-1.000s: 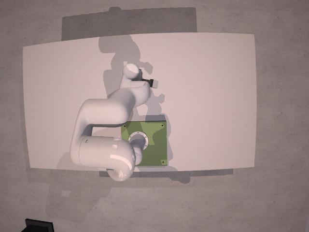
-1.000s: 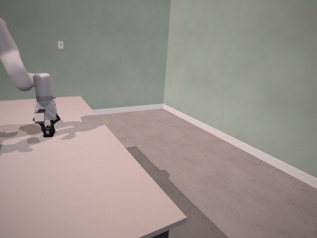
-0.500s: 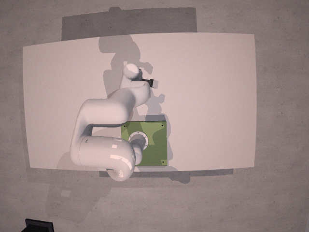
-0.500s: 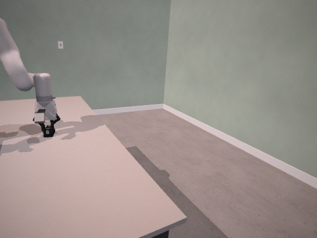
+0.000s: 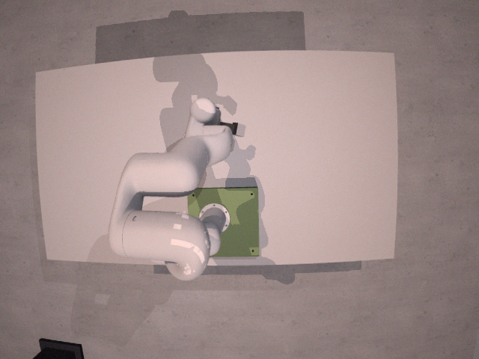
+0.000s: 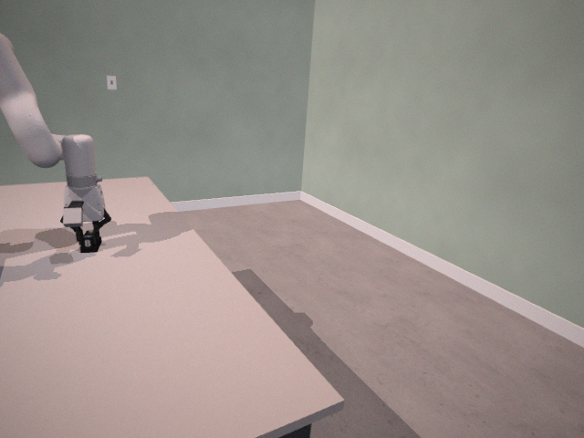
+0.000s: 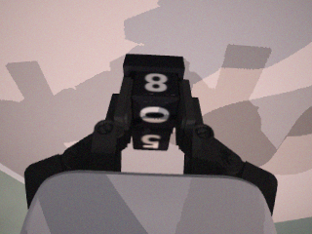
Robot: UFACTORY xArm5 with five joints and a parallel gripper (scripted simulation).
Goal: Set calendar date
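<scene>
Between table edge and green base plate, jaws grip black digit cube.

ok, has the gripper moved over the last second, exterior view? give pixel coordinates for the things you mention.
No, none visible: the gripper (image 6: 88, 234) (image 7: 155, 93) sits in the same spot relative to the table's far corner.
</scene>
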